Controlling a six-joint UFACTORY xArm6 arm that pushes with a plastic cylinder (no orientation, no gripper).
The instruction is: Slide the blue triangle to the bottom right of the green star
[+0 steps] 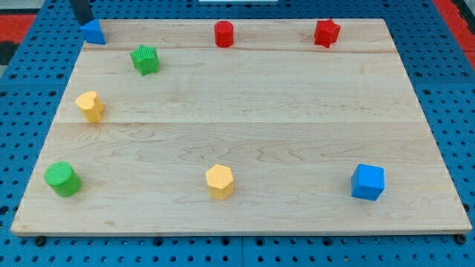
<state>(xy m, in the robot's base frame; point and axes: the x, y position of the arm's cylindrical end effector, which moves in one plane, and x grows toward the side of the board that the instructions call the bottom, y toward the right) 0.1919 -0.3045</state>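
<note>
Camera view, smooth pale wooden table (245, 133), my tip (87, 22) touching blue triangle (93, 33) at top left, ridged green star (145, 59) just right-below, no gripper fitted.

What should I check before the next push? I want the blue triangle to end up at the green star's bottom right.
1. My tip is at the blue triangle, on its upper left: ok.
2. Contact between tip and triangle: cannot tell.
3. Triangle is already bottom right of the green star: not ok.
4. Spot at the star's bottom right is free: ok.
5. Star lies in a straight push path: not ok.
</note>
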